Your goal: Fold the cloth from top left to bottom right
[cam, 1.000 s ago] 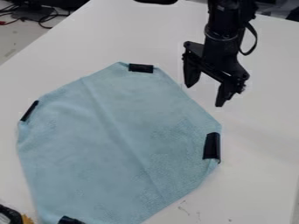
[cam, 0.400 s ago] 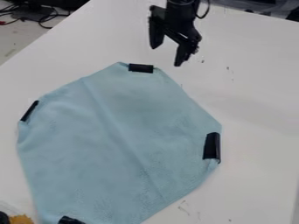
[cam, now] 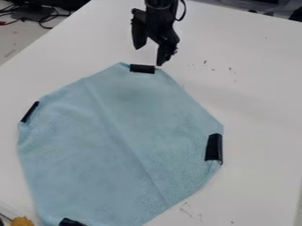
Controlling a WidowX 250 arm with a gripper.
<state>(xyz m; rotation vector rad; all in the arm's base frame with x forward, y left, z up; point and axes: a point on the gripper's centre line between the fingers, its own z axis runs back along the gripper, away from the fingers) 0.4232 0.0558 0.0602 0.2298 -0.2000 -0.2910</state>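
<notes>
Four black tabs point(cam: 142, 69) sit along the edges of the blue cloth point(cam: 112, 145), which we see spread out unfolded on the white table point(cam: 259, 132). We find the gripper point(cam: 149, 56) by the cloth's top edge, released, its two fingers well parted, one tip just beside the top tab.

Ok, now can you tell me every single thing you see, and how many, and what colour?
cloth: one, light blue, spread on the table
patches: four, black, around the cloth's edge
table: one, white, under the cloth
marks: several, dark, on the table
fuzzy-looking thing: one, yellow, bottom left
cables: a few, mostly black, top left, beyond the table
arm: one, black, top middle
gripper: one, black, by the cloth's top patch, open
</notes>
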